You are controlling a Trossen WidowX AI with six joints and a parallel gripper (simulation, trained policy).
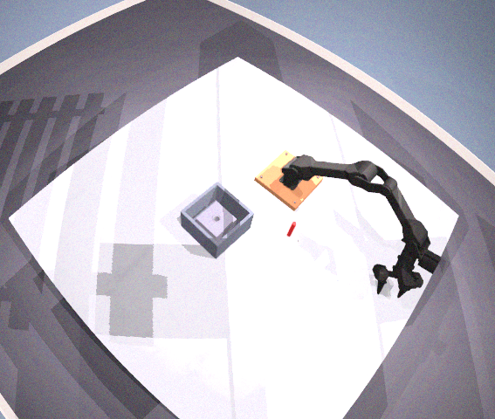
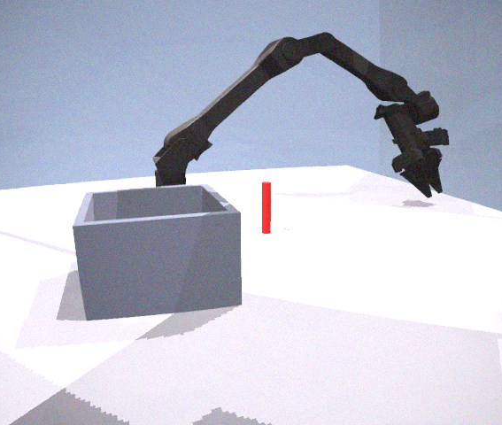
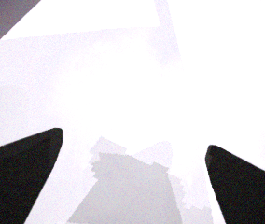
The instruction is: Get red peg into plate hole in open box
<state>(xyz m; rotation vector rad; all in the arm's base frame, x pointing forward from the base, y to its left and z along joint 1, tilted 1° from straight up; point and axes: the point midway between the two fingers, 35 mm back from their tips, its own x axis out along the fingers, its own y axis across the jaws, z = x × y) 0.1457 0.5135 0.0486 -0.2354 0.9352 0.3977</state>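
The red peg (image 1: 291, 229) (image 2: 266, 207) stands upright on the table, to the right of the box. The open grey box (image 1: 216, 247) (image 2: 161, 267) has a pale plate (image 1: 205, 219) at its bottom with a small round hole (image 1: 216, 218), which looks empty. My gripper (image 1: 389, 293) (image 2: 433, 195) (image 3: 135, 144) is open and empty, low above the table and far to the right of the peg. The peg and the box are not in the wrist view.
The arm's base stands on an orange board (image 1: 293, 199) behind the peg in the top view. The arm arches from there to the table's right side. A table edge (image 1: 457, 216) lies near the gripper. Shadows fall below the gripper.
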